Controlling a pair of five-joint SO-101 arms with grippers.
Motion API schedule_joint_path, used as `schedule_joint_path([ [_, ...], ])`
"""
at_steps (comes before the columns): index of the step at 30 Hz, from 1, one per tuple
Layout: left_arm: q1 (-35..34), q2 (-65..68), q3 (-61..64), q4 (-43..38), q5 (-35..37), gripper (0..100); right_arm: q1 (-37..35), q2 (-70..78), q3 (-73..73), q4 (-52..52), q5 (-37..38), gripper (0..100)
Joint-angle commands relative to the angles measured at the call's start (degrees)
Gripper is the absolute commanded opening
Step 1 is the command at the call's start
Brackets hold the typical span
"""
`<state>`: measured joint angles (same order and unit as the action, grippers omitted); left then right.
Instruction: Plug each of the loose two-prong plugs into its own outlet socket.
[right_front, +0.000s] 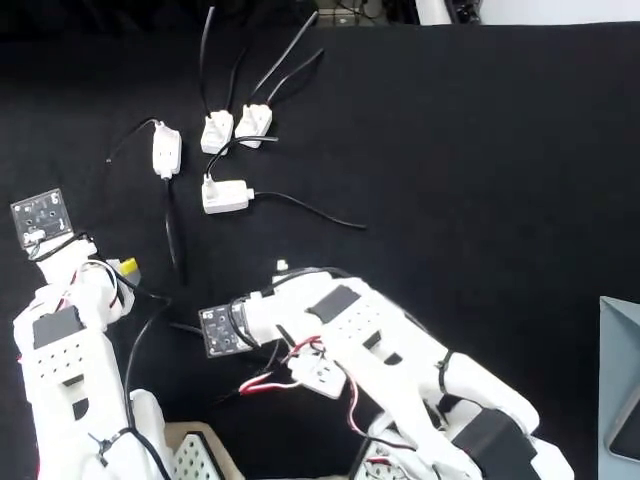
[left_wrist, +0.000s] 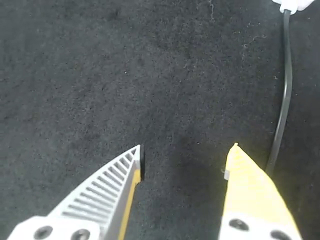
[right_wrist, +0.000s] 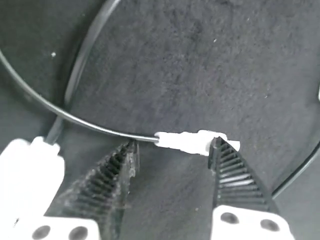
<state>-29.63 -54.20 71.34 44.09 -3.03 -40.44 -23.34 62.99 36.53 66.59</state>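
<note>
- Four white plug pieces lie on the far-left part of the black table (right_front: 480, 150); from above I cannot tell which are plugs and which sockets.
- The leftmost piece (right_front: 165, 150) is long, with a black cable (right_front: 172, 225) running from its near end.
- The second piece (right_front: 217, 131) and third piece (right_front: 254, 124) lie side by side, just right of it and a little farther off.
- The fourth piece (right_front: 226, 195) lies nearer than that pair.
- Two arms sit at the near edge, nearer than all four pieces.
- Left gripper (left_wrist: 186, 150): one white finger and one yellow, spread apart over bare cloth, with a cable just beside the yellow one.
- Right gripper (right_wrist: 174, 144): two fingers apart, with a white cable end (right_wrist: 190, 141) lying across the gap at their tips and a white block (right_wrist: 27, 167) beside one finger.
- One grey object (right_front: 620, 375) sits at the right edge.
</note>
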Motion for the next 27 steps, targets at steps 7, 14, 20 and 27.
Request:
schedule_joint_path([
  [7, -0.13, -0.79, -1.27, -0.44, 0.62, 27, -1.05, 8.84, 0.31, -10.2, 0.53, 14.7],
  [14, -0.13, -0.79, -1.27, -0.35, 0.53, 27, -0.88, 11.12, -0.04, -14.07, 0.18, 1.8],
  [20, -0.13, -0.79, -1.27, -0.35, 0.53, 27, 5.89, 9.45, -1.8, -14.95, -5.01, 1.2],
  [27, -0.13, -0.79, -1.27, -0.35, 0.53, 27, 14.15, 4.44, -8.4, -11.08, -24.18, 1.2],
])
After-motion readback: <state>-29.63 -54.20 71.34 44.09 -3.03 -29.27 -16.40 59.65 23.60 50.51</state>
